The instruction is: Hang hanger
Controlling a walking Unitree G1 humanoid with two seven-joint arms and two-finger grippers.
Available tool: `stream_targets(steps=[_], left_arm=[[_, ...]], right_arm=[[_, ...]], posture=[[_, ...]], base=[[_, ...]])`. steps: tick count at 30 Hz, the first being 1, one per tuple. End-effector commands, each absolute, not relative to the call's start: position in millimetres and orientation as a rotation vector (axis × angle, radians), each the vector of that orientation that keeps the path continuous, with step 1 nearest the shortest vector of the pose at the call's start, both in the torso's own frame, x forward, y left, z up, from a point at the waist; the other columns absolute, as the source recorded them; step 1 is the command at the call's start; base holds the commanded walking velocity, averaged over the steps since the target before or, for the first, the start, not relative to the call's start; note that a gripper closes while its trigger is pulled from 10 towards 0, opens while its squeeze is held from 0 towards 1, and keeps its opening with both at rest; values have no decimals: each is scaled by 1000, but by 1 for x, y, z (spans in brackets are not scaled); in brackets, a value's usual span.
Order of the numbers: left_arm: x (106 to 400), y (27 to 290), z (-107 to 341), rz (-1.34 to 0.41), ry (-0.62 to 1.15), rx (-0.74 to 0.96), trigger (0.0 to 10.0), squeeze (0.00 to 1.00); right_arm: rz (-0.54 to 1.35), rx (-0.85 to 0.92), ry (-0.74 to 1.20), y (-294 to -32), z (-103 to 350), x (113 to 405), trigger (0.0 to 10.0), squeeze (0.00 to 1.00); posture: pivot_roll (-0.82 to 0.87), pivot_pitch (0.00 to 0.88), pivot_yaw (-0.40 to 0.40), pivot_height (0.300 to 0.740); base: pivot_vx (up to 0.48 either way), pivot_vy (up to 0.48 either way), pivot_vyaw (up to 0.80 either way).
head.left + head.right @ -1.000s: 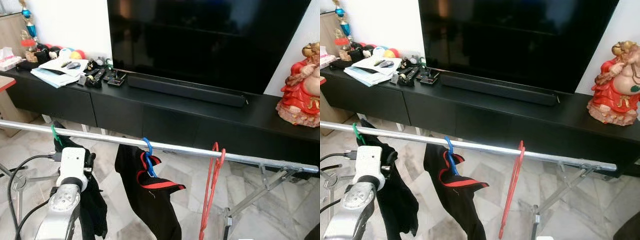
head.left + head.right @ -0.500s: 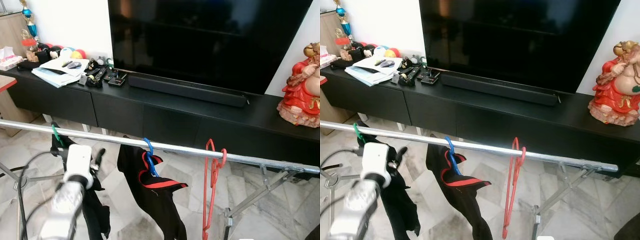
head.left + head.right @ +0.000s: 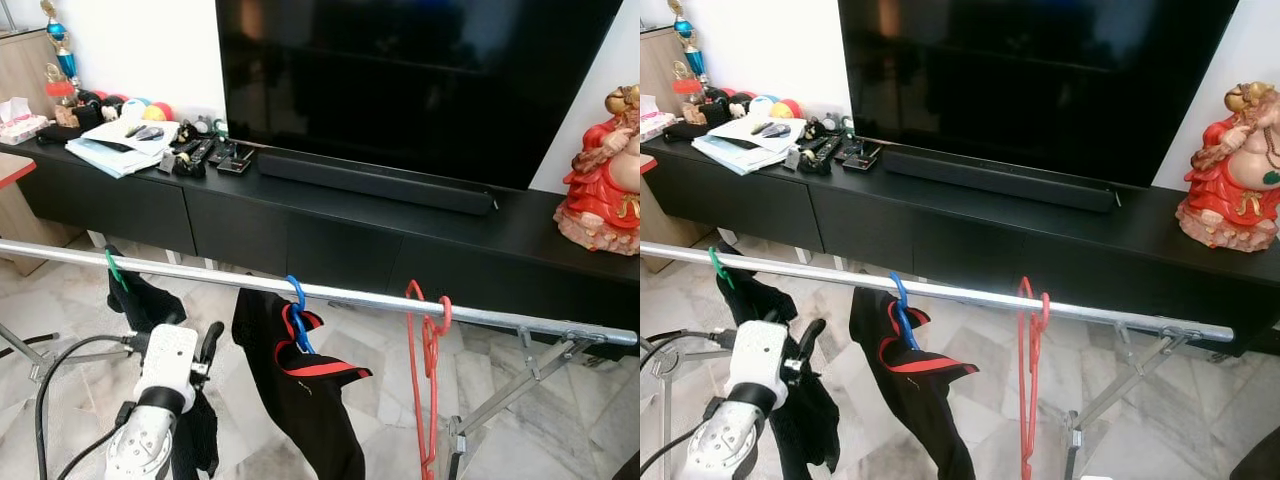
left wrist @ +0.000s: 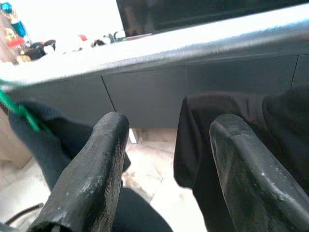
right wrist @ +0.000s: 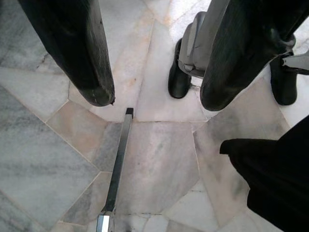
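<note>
The red hanger (image 3: 428,380) hangs on the rail (image 3: 340,294), well right of my empty, spread left gripper (image 4: 166,145); black garments (image 3: 300,390) hang between.

No legible text, label, brand, number or sign anywhere. Papers (image 3: 118,150) on the black cabinet (image 3: 300,225): print too small to read. Television (image 3: 420,80): screen dark, no visible logo. Soundbar (image 3: 375,180): no readable marking. Red figurine (image 3: 605,185): no inscription made out. Small items beside the papers: too small to tell. Garments on the metal rail (image 3: 300,290): no readable tags.
</note>
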State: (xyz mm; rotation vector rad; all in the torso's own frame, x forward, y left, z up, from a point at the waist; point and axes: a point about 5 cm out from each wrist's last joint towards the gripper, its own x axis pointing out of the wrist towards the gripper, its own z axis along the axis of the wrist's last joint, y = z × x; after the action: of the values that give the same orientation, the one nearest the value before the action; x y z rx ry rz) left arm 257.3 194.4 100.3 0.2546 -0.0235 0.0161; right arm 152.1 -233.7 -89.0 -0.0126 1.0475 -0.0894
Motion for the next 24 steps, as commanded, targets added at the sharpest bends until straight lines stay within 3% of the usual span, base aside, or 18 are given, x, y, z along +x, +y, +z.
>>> stream_targets(steps=[1,13,24], left_arm=[[260,194,105,8,-36,277,10000,0],[262,191,105,-10,-27,270,10000,0],[265,183,104,-49,-23,262,10000,0]], right_arm=[[-113,6,1036,-234,-89,152,10000,0],[-108,12,1036,-230,-90,153,10000,0],[-106,7,1026,-230,-88,158,10000,0]], posture=[[89,0,-22,740],[91,0,-10,740],[70,0,0,740]], base=[[0,0,0],[0,0,0],[0,265,0]])
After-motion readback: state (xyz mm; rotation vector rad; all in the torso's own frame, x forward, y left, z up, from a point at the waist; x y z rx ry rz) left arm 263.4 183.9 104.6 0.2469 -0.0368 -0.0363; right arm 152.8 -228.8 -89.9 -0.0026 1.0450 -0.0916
